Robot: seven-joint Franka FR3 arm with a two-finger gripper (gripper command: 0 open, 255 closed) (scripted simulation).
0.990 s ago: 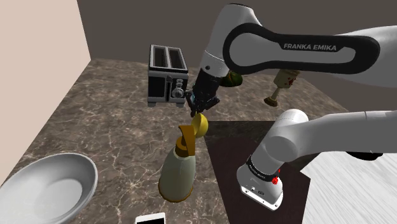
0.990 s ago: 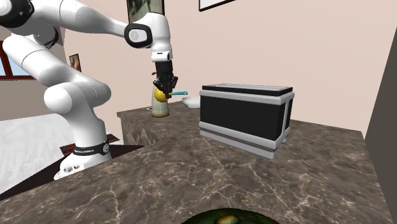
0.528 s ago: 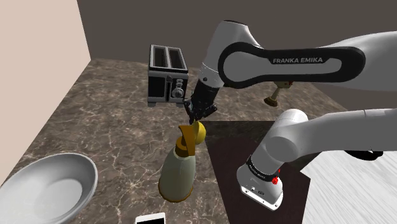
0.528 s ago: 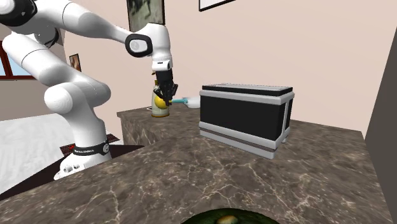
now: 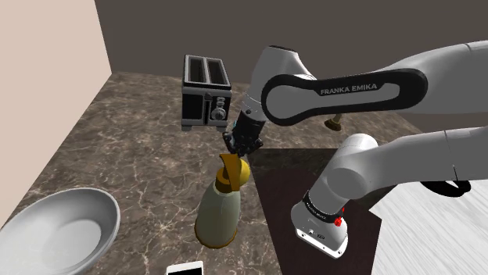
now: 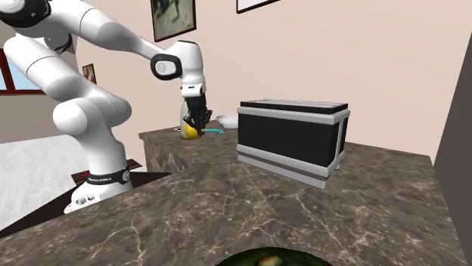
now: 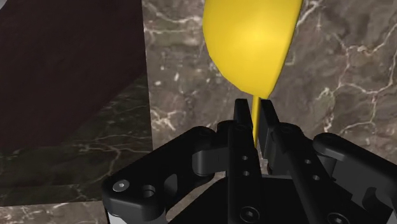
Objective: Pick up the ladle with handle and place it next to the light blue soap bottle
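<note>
Where the gripper [image 7: 256,113] clasps it, the smooth yellow ladle [image 7: 250,38] is thin.

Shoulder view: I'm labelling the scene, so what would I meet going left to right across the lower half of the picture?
A grey bowl → beige soap bottle → arm's white base.
</note>
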